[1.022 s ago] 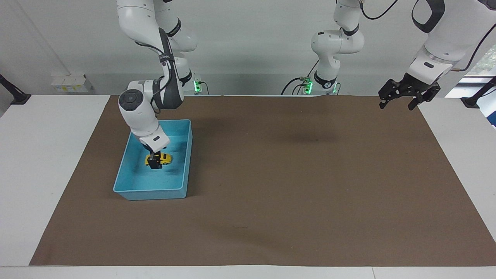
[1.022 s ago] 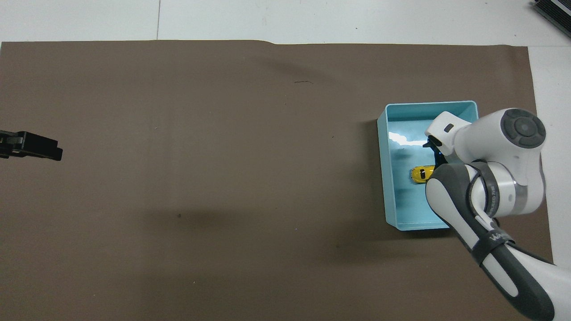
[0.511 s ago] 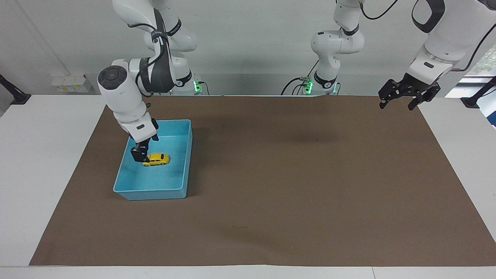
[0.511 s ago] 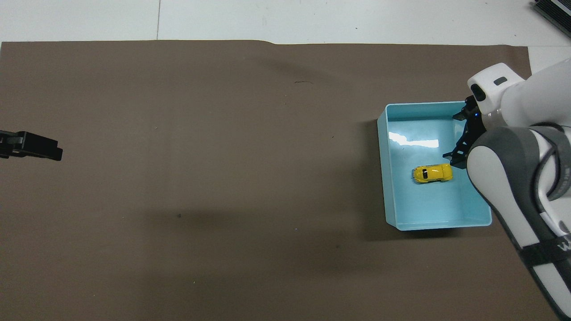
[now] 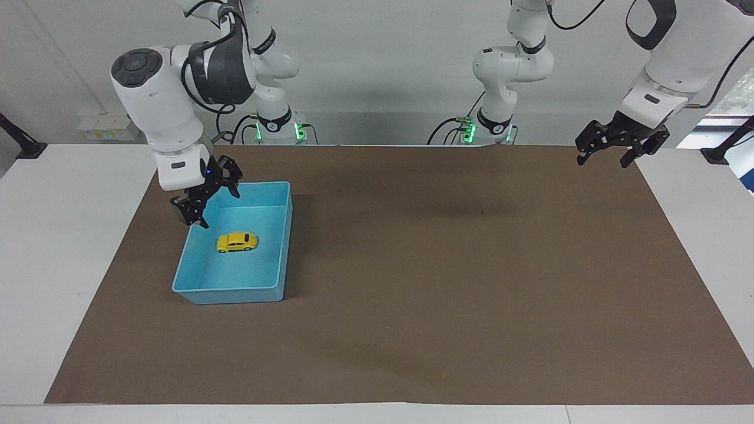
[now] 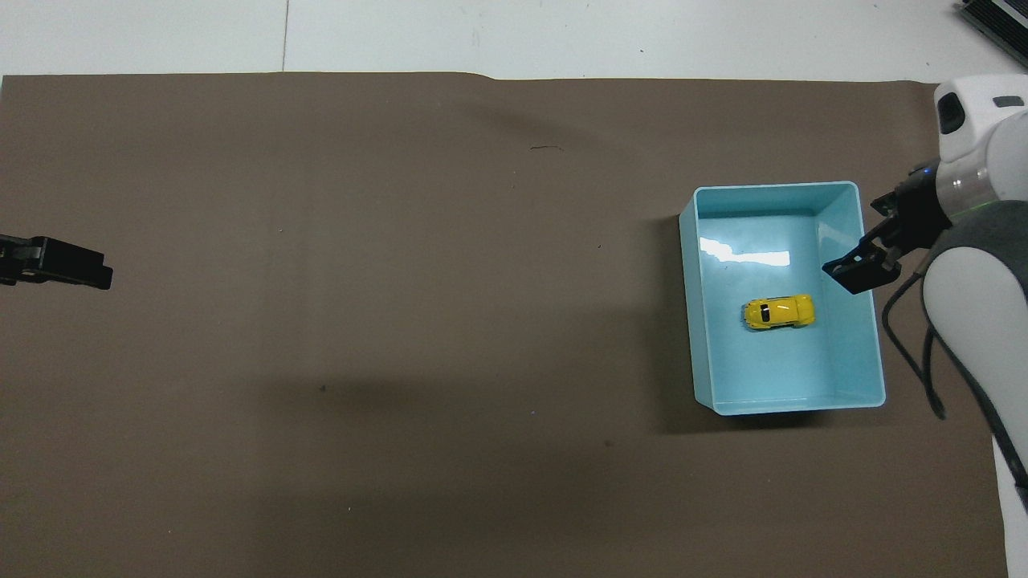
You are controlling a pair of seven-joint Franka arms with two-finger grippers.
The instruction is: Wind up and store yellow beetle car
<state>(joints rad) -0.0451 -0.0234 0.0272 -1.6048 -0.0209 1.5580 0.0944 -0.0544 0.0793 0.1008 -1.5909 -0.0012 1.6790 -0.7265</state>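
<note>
Facing view: yellow beetle car [image 5: 237, 242] is lying in blue bin [image 5: 235, 294], long axis across desk. Right gripper [image 5: 205, 197], spread and empty, is hovering high over bin; left gripper [image 5: 619, 145], spread, is waiting.

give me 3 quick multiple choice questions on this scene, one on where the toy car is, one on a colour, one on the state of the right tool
1. Where is the yellow beetle car?
A in the blue bin
B on the brown mat
C in a tool

2. What colour is the bin?
A red
B light blue
C green

3. What is the right tool doing?
A gripping the car
B resting on the mat
C open and raised over the bin

Answers: 1 A, the car sits on the bin's floor; 2 B, its walls are light blue; 3 C, nothing between its fingers.
</note>
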